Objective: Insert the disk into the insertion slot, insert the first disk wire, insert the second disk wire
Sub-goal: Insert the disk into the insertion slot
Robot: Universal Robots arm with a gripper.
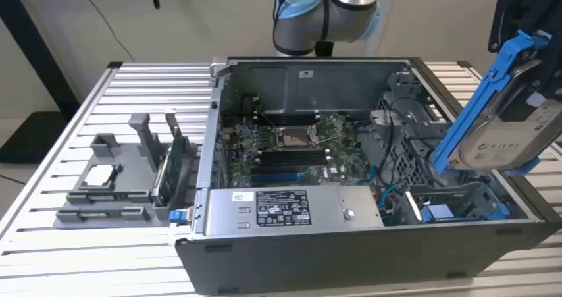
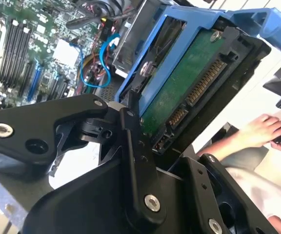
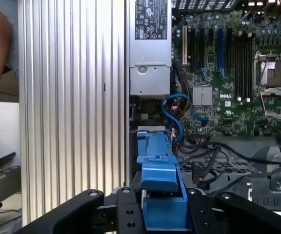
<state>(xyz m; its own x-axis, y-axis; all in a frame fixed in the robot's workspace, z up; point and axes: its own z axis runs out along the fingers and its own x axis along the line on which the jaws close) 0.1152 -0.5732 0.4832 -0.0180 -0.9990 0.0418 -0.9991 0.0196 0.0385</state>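
Observation:
The disk (image 1: pixel 507 127) is a hard drive in a blue carrier. It hangs tilted above the open computer case's right side in the exterior view. My gripper (image 1: pixel 531 47) is shut on its upper end. Its green circuit board and connectors (image 2: pixel 191 80) face the camera in the second wrist view, between the black fingers (image 2: pixel 130 127). In the first wrist view the blue carrier (image 3: pixel 156 178) sits in my gripper (image 3: pixel 162 210). The insertion slot (image 1: pixel 406 153), a grey perforated bay, lies below and left of the disk. Blue wires (image 1: pixel 386 195) (image 3: pixel 173 116) lie loose in the case; I cannot tell first from second.
The case (image 1: pixel 351 257) rests on a slatted metal table (image 1: pixel 114 244). Inside are the motherboard (image 1: pixel 294 142) and a power supply (image 1: pixel 290 208). A grey fixture (image 1: pixel 114 185) stands at the exterior view's left. A person's hand (image 2: pixel 260 131) is beyond the table edge.

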